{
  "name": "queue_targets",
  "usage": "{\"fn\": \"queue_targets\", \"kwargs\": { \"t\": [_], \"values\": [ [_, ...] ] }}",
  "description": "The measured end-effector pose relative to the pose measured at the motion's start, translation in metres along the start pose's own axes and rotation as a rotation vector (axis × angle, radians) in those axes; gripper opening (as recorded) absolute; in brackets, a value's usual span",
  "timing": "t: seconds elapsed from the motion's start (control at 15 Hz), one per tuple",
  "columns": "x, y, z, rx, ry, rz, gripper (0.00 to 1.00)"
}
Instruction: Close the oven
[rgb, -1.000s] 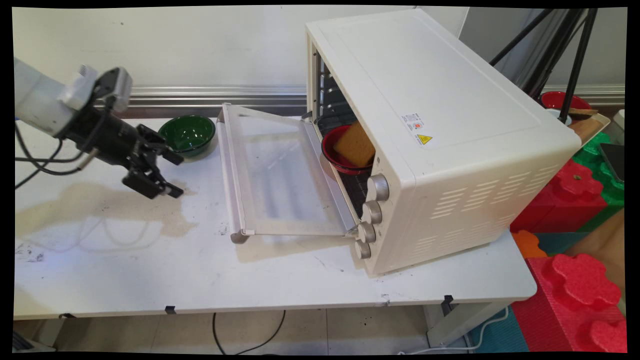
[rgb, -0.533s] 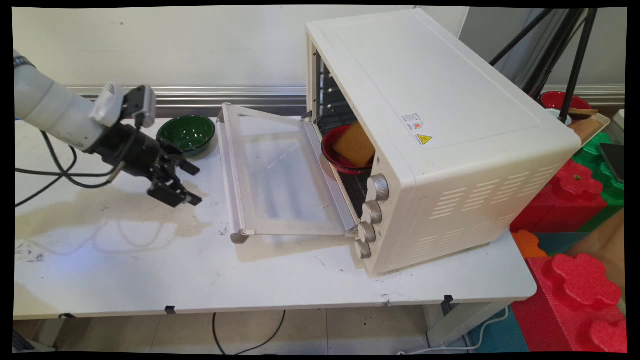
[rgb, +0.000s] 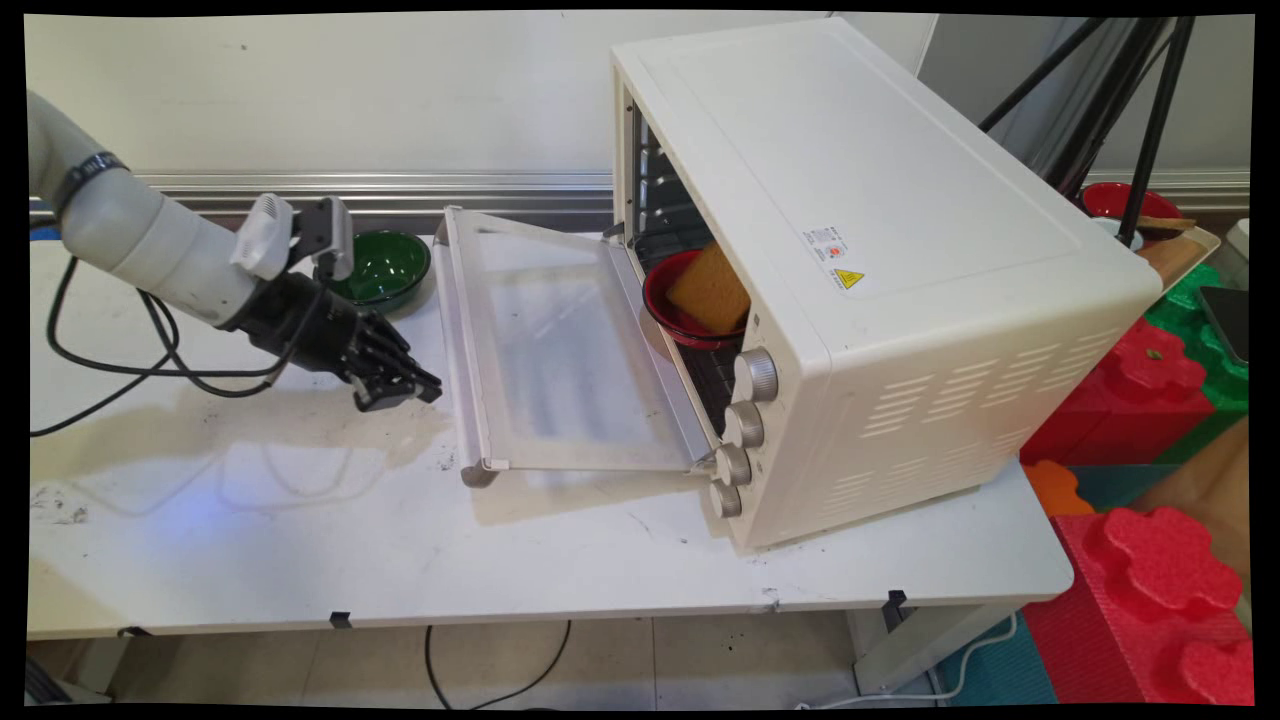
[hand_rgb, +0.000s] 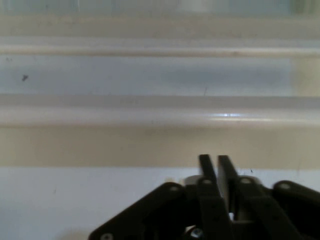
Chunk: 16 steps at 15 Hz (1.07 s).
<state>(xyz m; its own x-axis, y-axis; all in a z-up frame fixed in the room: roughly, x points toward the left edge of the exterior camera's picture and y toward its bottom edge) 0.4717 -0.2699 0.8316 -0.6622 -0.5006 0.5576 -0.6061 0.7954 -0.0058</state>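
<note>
My black gripper hangs low over the white table, shut with nothing between its fingers. It points at the handle bar of the cream toaster oven's open door, a short gap left of it. In the hand view the gripper faces that handle bar, which runs across the picture just ahead. Inside the oven a red bowl holds a tan sponge. A green bowl stands behind my wrist.
The table carries a brownish shadow under the arm. Black cables hang from the arm at the left. Red and green foam blocks and a tripod stand to the right, beyond the table.
The arm has moved right and slightly down, from beside the green bowl to just left of the oven door's handle. Its fingers, open before, have shut.
</note>
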Motion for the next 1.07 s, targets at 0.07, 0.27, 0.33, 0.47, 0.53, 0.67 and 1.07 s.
{"fn": "queue_targets", "kwargs": {
  "t": [0.07, 0.27, 0.33, 0.47, 0.53, 0.67, 1.07],
  "values": [
    [0.000, 0.000, 0.004, 0.000, 0.005, -0.004, 0.00],
    [0.002, 0.001, 0.011, 0.002, 0.020, -0.012, 0.00],
    [0.002, 0.001, 0.014, 0.003, 0.027, -0.015, 0.00],
    [0.004, 0.001, 0.019, 0.005, 0.043, -0.019, 0.00],
    [0.004, 0.001, 0.021, 0.006, 0.051, -0.020, 0.00],
    [0.005, 0.001, 0.023, 0.008, 0.065, -0.023, 0.00],
    [0.011, -0.001, 0.017, 0.020, 0.130, -0.031, 0.00]
  ]
}}
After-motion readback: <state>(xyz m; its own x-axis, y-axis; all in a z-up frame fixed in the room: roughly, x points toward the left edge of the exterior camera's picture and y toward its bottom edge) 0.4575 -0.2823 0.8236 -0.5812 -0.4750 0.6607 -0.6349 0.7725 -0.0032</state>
